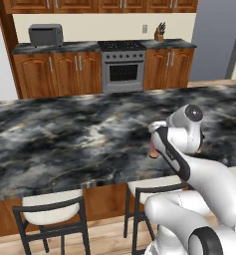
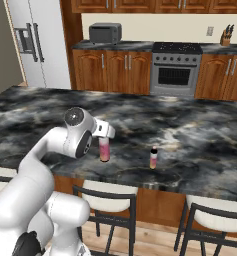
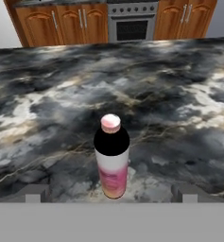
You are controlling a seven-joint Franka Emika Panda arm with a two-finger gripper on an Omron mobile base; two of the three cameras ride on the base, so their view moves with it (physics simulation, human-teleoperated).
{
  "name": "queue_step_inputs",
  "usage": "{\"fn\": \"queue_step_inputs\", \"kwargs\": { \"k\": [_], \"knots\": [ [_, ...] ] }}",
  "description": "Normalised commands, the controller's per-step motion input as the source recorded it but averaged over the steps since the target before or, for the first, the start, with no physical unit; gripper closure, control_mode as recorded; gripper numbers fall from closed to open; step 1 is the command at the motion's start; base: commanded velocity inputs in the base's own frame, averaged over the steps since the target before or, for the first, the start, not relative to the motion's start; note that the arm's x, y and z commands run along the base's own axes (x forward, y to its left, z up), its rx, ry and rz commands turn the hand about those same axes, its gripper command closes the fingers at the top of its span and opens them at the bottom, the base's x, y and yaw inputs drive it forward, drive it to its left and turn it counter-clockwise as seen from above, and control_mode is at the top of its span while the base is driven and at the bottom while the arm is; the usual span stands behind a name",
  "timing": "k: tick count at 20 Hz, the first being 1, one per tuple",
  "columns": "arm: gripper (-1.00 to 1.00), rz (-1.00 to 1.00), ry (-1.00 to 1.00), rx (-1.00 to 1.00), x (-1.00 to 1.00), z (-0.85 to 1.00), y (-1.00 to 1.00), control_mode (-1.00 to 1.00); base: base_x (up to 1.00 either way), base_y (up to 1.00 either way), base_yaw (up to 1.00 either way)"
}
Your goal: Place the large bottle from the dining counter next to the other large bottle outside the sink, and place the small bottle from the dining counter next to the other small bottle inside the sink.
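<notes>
Here the first step is in hand, as I judge it: the approach to the large bottle (image 3: 112, 160), which stands upright on the dining desk (image 1: 64, 134) near its front edge, the edge above the stools. In the hand view the bottle sits centred between the two small finger tips (image 3: 32, 195) of the gripper (image 3: 111, 197), which stand spread wide apart with nothing between them and no contact with the bottle. In the right base view the same bottle (image 2: 104, 149) shows just past the white wrist, and the small bottle (image 2: 153, 157) stands a little further along the same front edge, apart from it. In the left base view only a sliver of the large bottle (image 1: 153, 149) peeks out beside the arm. The next move, I judge, calls for the gripper to advance until the fingers straddle the body of the bottle below its dark shoulder, keeping it centred so neither finger knocks it over, then to press together on it before lifting. The count on the dining desk: one large bottle, one small bottle, and nothing else that I can make out. The sink and the other two bottles lie outside these views, so the base will likely have to drive once the bottle is held.
</notes>
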Motion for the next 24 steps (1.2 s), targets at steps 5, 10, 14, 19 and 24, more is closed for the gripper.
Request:
{"fn": "queue_step_inputs", "kwargs": {
  "k": [5, 10, 14, 19, 24],
  "knots": [
    [-1.0, 0.0, 0.0, 0.0, 0.0, -0.2, 0.0, -1.0, 0.0, 0.0, 0.0],
    [-1.0, 0.0, 0.0, 0.0, 0.0, -0.09, 0.0, -1.0, 0.0, 0.0, 0.0],
    [-1.0, 0.0, 0.0, 0.0, 0.08, -0.01, 0.0, -1.0, 0.0, 0.0, 0.0],
    [-1.0, 0.0, 0.0, 0.0, 0.15, -0.09, 0.0, -1.0, 0.0, 0.0, 0.0],
    [-1.0, 0.0, 0.0, 0.0, 0.2, -0.25, 0.0, -1.0, 0.0, 0.0, 0.0]
  ]
}}
